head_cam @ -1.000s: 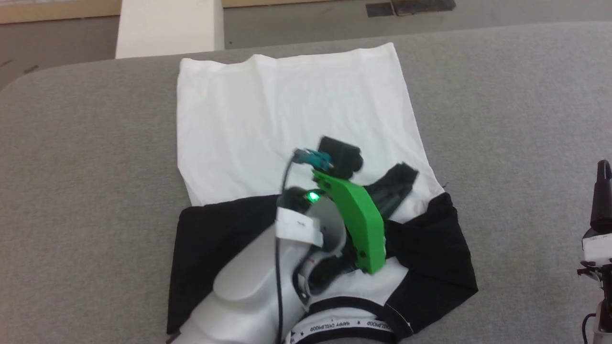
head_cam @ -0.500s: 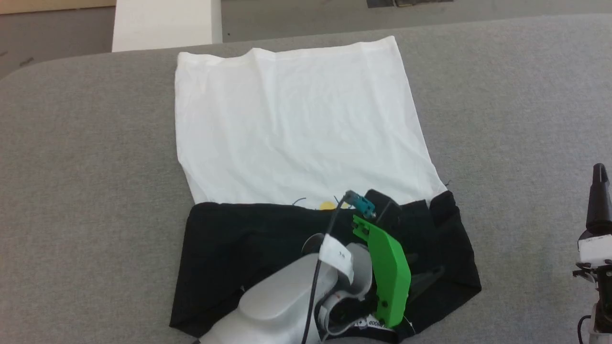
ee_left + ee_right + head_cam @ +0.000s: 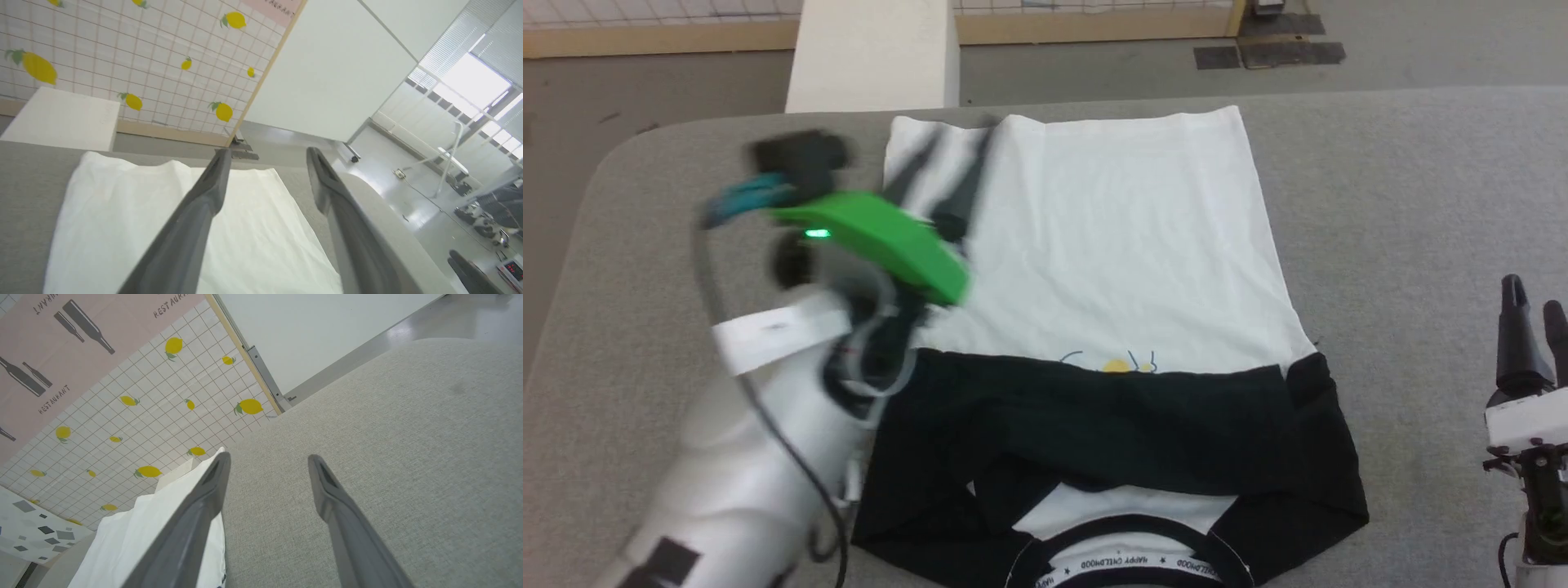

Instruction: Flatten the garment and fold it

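The garment (image 3: 1094, 245) lies flat on the grey table (image 3: 1405, 188), collar nearest the robot, hem at the far edge. Both black sleeves are folded in across the chest, w/ the cartoon print just peeking out above them. The white body looks smooth. So flattening + sleeve folds look done; prob. the hem-to-collar fold is next.

Left gripper (image 3: 956, 147) hovers above the far-left part of the body, nr the hem corner, fingers apart, nothing held; it's blurred in head view. Right gripper (image 3: 1534, 298) is well off to the right over bare table, also spread wide, empty.

Next move prob. needs each gripper on its own hem corner, pinching both layers, then lifting evenly toward the collar.
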`<state>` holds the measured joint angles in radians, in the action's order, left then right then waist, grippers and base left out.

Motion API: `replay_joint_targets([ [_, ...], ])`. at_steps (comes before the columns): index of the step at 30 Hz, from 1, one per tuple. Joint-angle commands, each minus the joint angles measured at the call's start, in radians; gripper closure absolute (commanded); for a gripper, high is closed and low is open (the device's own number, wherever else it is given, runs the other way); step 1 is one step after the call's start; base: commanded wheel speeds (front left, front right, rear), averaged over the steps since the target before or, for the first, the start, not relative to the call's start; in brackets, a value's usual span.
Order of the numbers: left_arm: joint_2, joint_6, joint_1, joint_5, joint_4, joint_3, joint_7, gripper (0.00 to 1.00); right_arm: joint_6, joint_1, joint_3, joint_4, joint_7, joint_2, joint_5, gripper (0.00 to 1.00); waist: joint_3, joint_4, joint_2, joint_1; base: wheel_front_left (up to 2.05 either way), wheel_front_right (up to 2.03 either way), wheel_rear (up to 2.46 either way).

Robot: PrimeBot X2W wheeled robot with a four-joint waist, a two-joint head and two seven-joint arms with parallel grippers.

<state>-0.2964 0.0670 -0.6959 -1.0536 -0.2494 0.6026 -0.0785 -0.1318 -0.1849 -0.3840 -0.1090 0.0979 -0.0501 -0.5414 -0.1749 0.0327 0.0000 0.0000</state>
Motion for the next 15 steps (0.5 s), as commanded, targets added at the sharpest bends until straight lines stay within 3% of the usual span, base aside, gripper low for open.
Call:
replay_joint_targets([
  [1, -0.025, 0.011, 0.027, 0.020, -0.001, -0.027, -0.053, 0.00, 0.001, -0.013, 0.007, 0.006, 0.007, 0.000, 0.011, 0.00, 0.005, -0.013, 0.0000, 0.0000, 0.00, 0.00, 0.00],
  [4, -0.096, 0.033, 0.078, 0.086, -0.013, -0.068, -0.144, 0.00, 0.001, -0.024, 0.022, 0.013, 0.025, 0.000, 0.021, 0.00, -0.005, -0.023, 0.0000, 0.0000, 0.00, 0.00, 0.00],
  [8, -0.143, 0.053, 0.153, 0.180, -0.003, -0.119, -0.180, 0.00, 0.001, -0.052, 0.046, 0.022, 0.048, 0.000, 0.032, 0.00, -0.030, -0.031, 0.0000, 0.0000, 0.00, 0.00, 0.00],
  [15, -0.116, 0.079, 0.267, 0.321, 0.133, -0.272, -0.183, 0.00, 0.001, -0.193, 0.094, 0.019, 0.127, 0.000, 0.088, 0.00, -0.112, -0.038, 0.0000, 0.0000, 0.00, 0.00, 0.00],
])
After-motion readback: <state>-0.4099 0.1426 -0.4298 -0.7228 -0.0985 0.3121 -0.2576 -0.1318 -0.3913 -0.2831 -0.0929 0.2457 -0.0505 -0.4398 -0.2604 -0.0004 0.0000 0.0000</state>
